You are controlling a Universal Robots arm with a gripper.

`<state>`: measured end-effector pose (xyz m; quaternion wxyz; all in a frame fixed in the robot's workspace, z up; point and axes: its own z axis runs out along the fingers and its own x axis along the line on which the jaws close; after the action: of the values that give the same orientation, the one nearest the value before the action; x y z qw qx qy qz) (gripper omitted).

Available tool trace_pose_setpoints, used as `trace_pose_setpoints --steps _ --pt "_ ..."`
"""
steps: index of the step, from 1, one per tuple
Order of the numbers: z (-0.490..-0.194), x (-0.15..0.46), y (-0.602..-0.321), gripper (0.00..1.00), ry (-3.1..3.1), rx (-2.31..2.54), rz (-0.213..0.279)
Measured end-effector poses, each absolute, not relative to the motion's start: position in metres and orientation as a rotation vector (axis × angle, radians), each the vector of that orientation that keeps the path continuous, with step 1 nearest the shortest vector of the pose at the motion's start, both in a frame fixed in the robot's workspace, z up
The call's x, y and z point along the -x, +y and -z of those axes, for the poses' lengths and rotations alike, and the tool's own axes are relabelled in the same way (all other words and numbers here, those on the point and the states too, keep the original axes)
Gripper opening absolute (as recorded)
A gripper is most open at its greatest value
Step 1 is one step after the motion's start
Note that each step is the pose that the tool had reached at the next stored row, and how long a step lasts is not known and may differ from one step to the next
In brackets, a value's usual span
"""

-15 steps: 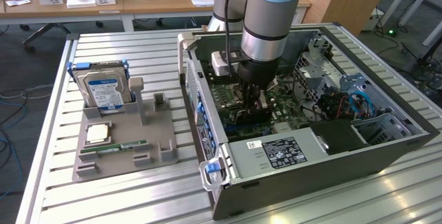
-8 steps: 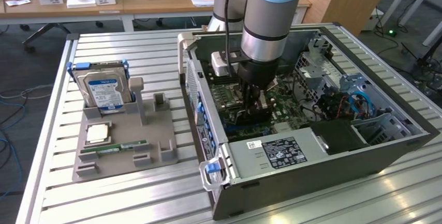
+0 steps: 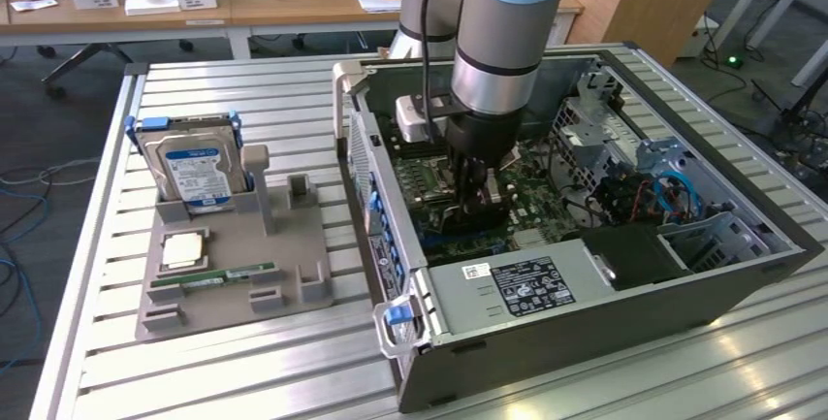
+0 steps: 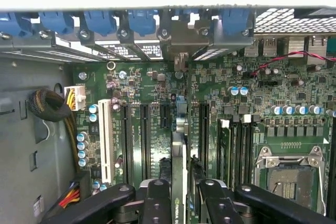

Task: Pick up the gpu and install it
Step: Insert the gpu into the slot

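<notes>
My gripper [image 3: 474,205] reaches down into the open computer case [image 3: 388,274], over the green motherboard [image 3: 544,209]. In the wrist view its black fingers [image 4: 157,199] are shut on the gpu [image 4: 179,150], a thin dark card seen edge-on. The gripper [image 4: 181,203] holds the card upright between two black expansion slots [image 4: 145,135]. The card's silvery bracket end [image 4: 184,38] lies against the case's rear slot openings, beside the blue clips [image 4: 140,22]. How deep the card's lower edge sits in a slot is hidden.
A grey fixture [image 3: 233,284] on the slatted table at the exterior view's left holds a hard drive [image 3: 194,168], a memory stick [image 3: 213,276] and a processor chip [image 3: 185,248]. Inside the case are the power supply [image 3: 525,286], the processor socket [image 4: 287,174], a white slot [image 4: 106,140] and a cable bundle [image 4: 50,106].
</notes>
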<state>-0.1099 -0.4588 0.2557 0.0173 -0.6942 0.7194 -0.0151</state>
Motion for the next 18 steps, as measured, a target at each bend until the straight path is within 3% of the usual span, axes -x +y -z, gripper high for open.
trace_pose_setpoints --steps 18 --pt "-0.2566 0.1098 -0.4621 0.25 2.235 2.157 0.046"
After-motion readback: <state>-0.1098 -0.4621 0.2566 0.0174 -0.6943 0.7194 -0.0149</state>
